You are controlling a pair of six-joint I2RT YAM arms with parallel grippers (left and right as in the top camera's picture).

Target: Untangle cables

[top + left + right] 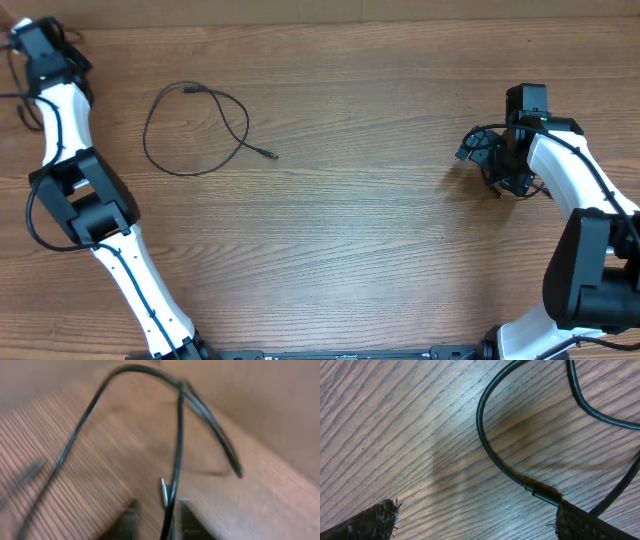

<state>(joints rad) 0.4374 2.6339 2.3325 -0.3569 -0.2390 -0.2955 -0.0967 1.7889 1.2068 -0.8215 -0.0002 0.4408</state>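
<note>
One cable [195, 130] is laid looped left of centre; the tangled cables [466, 150] lie beneath the wide-open, empty right gripper [480, 527]. The left gripper [159, 520], seemingly slightly parted in the blur, straddles another cable [175, 460]. Light and limp, they are best pinched at a raised strand.

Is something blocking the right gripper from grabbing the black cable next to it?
No, nothing visible is in the way. The right gripper is open just above the table, and the cable already curves between its fingers.
</note>
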